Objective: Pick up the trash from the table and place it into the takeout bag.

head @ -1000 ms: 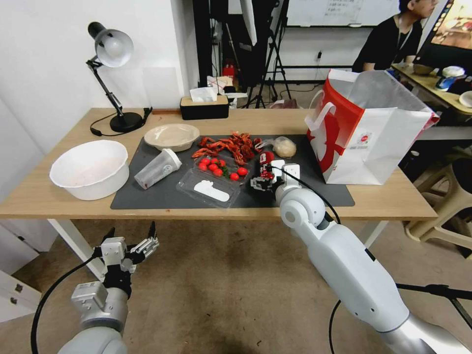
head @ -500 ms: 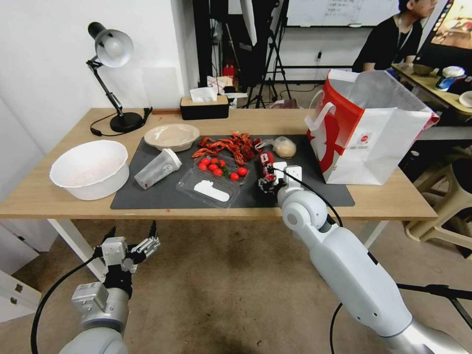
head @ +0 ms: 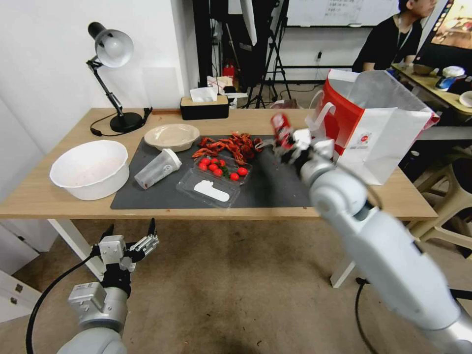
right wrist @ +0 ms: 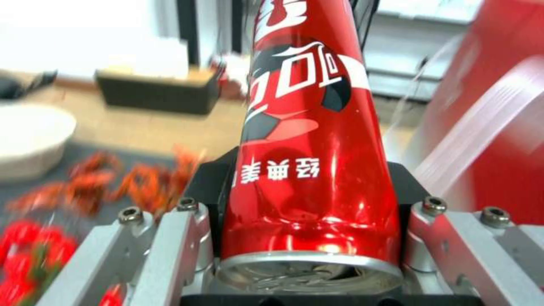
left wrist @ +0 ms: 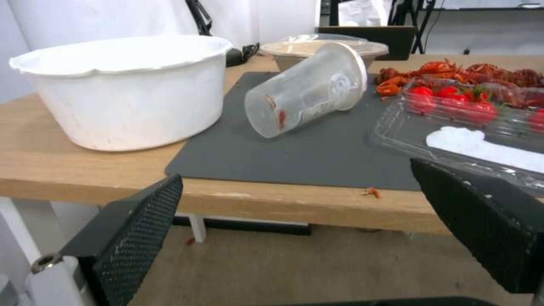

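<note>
The red soda can [head: 281, 129] hangs tilted in the upper middle of the frame, above the tabletop [head: 59, 196], near the takeout bag [head: 388, 147]. The right gripper [head: 290, 145] jaws are clamped on its dented base. It could strike the bag's rim and topple it. The left gripper [head: 129, 241] waits lower left, jaws spread.
</note>
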Controlling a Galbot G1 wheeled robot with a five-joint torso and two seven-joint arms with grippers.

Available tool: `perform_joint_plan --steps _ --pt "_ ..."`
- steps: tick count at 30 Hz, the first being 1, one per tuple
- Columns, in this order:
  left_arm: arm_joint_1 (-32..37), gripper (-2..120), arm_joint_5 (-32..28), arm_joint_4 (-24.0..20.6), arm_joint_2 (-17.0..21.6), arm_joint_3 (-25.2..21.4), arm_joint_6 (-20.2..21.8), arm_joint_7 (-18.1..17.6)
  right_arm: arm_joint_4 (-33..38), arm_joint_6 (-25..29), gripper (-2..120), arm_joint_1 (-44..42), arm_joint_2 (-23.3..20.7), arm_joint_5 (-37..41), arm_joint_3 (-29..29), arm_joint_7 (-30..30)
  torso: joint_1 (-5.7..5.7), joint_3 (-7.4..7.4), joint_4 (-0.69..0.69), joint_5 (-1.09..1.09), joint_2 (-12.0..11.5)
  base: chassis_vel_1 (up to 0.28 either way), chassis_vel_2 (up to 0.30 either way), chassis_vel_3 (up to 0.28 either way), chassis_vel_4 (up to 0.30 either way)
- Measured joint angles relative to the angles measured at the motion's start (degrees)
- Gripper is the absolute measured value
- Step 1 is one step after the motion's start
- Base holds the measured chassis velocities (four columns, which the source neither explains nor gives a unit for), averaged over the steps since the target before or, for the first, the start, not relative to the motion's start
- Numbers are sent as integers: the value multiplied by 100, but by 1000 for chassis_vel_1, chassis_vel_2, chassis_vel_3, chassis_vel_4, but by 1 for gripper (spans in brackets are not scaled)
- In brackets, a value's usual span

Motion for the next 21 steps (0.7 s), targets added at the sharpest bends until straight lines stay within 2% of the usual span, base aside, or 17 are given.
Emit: perform_joint_plan --steps 5,10,12,17,21 --pt "4 100 5 -1 -3 5 -30 -19 -177 -37 43 732 -414 500 275 20 0 0 0 0 0 0 0 0 0" --pt "4 100 4 -10 -7 10 -31 -19 -431 -95 43 1264 -600 830 378 98 0 0 0 -2 0 0 0 0 0" --pt "5 100 2 -15 -2 11 -32 -18 -768 -148 43 1643 -727 1310 374 480 0 0 0 -2 0 0 0 0 0" --pt "4 100 0 -26 4 19 -32 -18 -1057 -158 43 1778 -816 1482 354 663 1 0 -1 1 0 0 0 0 0" --pt "3 100 -2 -28 11 31 -31 -18 -1274 -164 43 1808 -906 1915 362 947 1 0 0 0 -1 0 0 0 0"
